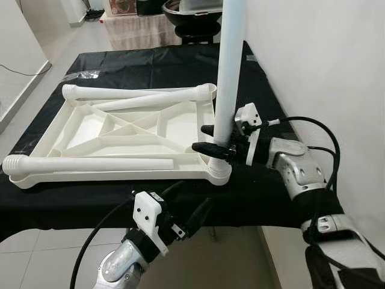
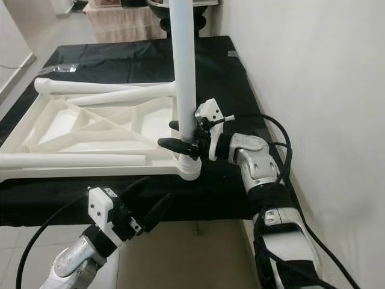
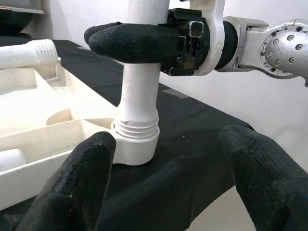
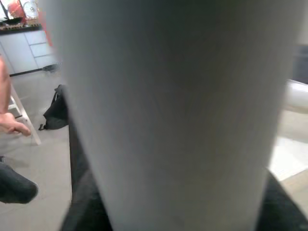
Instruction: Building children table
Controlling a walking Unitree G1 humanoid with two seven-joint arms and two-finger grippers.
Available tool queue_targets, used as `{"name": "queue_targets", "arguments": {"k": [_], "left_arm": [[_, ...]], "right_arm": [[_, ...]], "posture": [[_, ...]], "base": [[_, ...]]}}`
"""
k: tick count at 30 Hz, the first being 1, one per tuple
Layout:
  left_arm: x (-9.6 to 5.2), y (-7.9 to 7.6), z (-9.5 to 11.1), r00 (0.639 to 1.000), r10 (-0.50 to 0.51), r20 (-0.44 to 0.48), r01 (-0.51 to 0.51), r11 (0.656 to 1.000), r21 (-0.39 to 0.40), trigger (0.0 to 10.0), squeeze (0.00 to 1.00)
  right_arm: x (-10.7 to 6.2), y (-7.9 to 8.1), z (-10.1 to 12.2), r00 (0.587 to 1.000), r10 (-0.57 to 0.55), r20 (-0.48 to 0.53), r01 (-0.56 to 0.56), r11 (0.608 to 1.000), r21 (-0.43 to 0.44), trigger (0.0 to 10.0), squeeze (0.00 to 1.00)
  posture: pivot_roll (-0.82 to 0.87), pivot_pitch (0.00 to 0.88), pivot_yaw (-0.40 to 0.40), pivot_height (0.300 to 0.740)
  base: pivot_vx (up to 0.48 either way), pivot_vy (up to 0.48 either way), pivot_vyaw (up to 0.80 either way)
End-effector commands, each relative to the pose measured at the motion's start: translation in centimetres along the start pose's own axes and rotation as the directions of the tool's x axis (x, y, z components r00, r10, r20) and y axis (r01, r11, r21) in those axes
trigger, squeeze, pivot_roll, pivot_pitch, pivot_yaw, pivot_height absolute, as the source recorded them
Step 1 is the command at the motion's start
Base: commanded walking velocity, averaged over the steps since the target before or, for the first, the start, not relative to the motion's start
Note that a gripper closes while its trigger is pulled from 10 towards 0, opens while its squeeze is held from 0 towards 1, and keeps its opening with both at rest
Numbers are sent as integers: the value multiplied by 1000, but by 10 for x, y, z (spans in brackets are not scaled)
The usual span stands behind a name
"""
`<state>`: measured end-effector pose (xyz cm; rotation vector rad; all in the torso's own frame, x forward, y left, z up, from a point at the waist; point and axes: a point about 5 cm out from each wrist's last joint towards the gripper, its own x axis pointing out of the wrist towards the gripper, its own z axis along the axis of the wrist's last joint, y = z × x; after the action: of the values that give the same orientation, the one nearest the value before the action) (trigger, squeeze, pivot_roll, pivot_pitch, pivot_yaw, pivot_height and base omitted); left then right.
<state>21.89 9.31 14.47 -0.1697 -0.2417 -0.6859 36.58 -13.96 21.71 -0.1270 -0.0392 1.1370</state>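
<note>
Right gripper (image 1: 215, 140) clasps upright leg (image 1: 229, 66) (axis vertical) in tabletop (image 1: 120, 129) corner.

A black cloth (image 1: 150, 66) covers the bench. Beyond its far end stands a dark bowl (image 1: 192, 13) beside a striped cloth (image 1: 141, 30). Pale floor tiles (image 1: 24, 265) lie below; a white wall (image 1: 325, 60) runs alongside.

The upright leg (image 1: 229, 72) stands in the corner socket (image 1: 218, 173) of the upturned tabletop (image 1: 114, 135), with the right gripper (image 1: 207, 139) clamped around it. A wall (image 1: 319, 60) crowds the worktop (image 1: 150, 60) beside it. Bare black cloth lies beyond the tabletop.
</note>
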Motion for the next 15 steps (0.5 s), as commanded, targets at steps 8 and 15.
{"name": "queue_targets", "arguments": {"k": [8, 15], "left_arm": [[-4, -1, -6, 1000, 5, -28, -5, 1000, -5, 10000, 0], [-6, 2, -4, 1000, 8, -25, -8, 1000, -5, 10000, 0]], "right_arm": [[-6, -5, -10, 982, -188, 2, 188, 982, -5, 0, 0], [-13, 24, -64, 633, -762, -136, 774, 627, 90, 0, 0]], "posture": [[32, 151, 29, 740], [7, 164, 23, 740]], "base": [[0, 0, 0], [0, 0, 0]]}}
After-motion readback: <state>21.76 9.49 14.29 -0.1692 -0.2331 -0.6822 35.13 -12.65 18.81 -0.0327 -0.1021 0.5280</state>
